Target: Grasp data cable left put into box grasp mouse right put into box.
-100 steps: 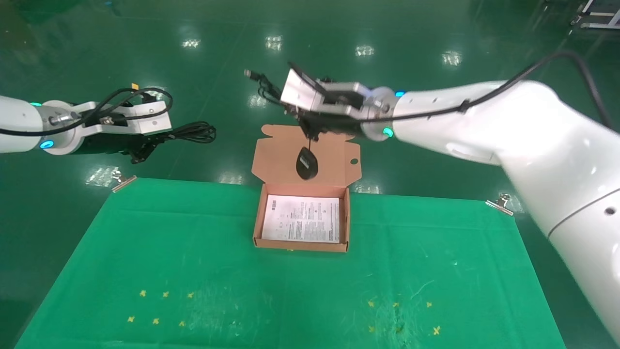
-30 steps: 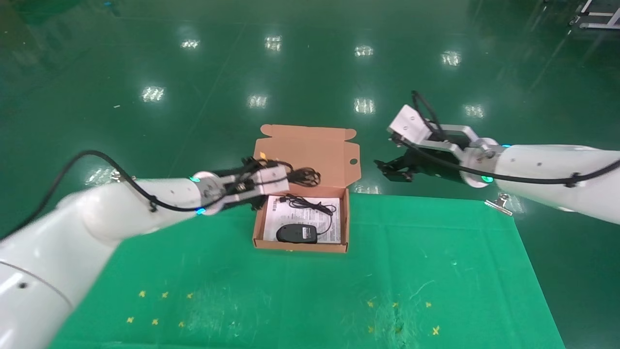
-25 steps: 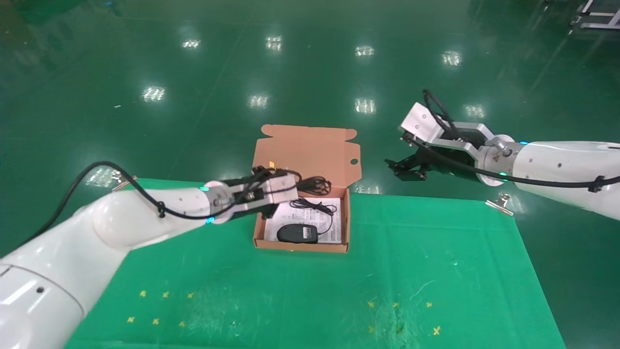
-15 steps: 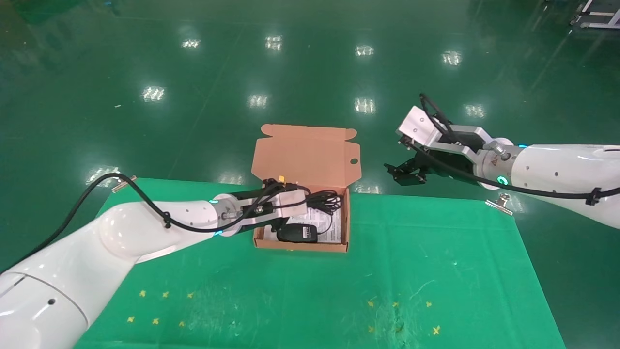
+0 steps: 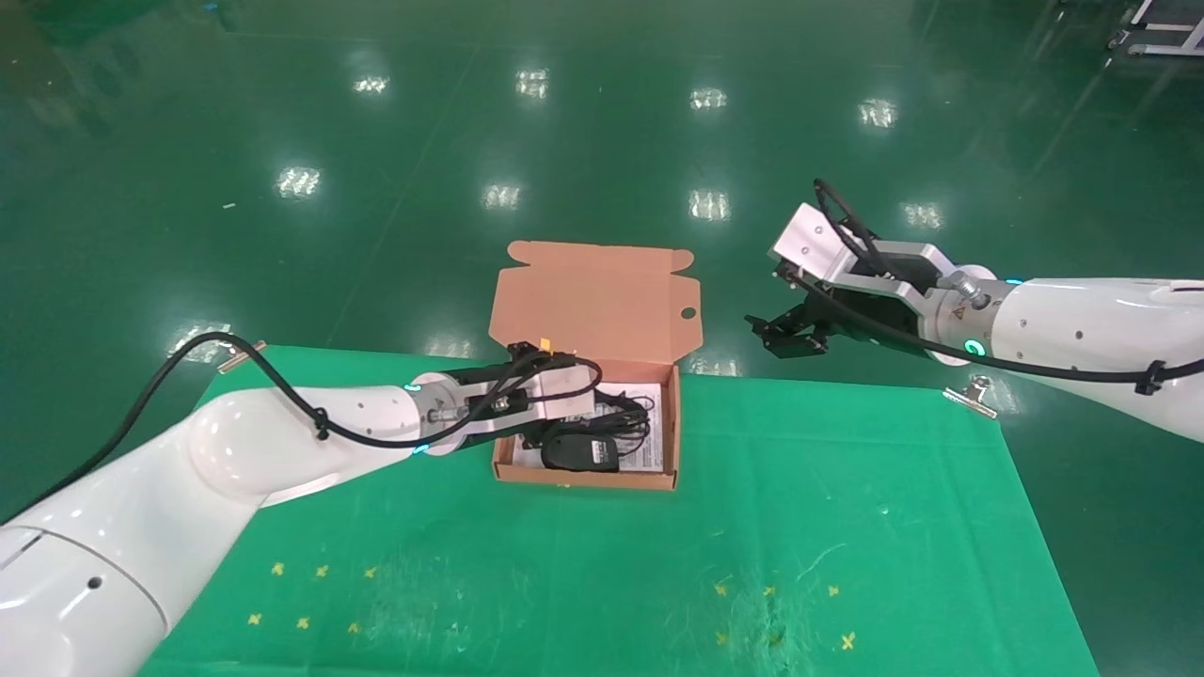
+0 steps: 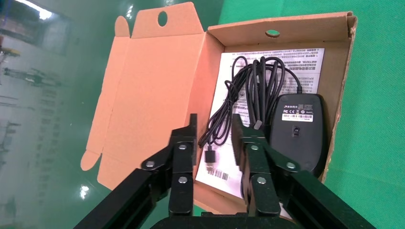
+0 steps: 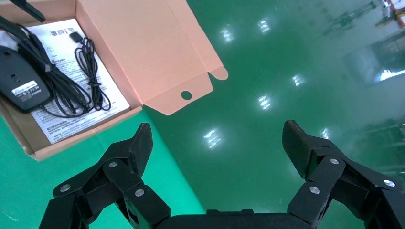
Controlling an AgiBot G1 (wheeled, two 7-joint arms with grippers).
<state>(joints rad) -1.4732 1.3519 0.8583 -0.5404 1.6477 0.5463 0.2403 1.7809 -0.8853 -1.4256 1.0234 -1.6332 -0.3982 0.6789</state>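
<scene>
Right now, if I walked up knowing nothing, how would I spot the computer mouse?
Look at the green cloth-covered table and find the open cardboard box at its far edge. The mouse lies inside on a white printed sheet, label side up. It is the one solid black oval; beside it lie only thin black cords.

Box [image 5: 585, 476] shared by 3 views

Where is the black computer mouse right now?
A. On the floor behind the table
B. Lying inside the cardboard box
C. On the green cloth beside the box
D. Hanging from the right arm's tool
B: the mouse lies underside up on the printed sheet inside the box, next to the bundled black cable.
</scene>
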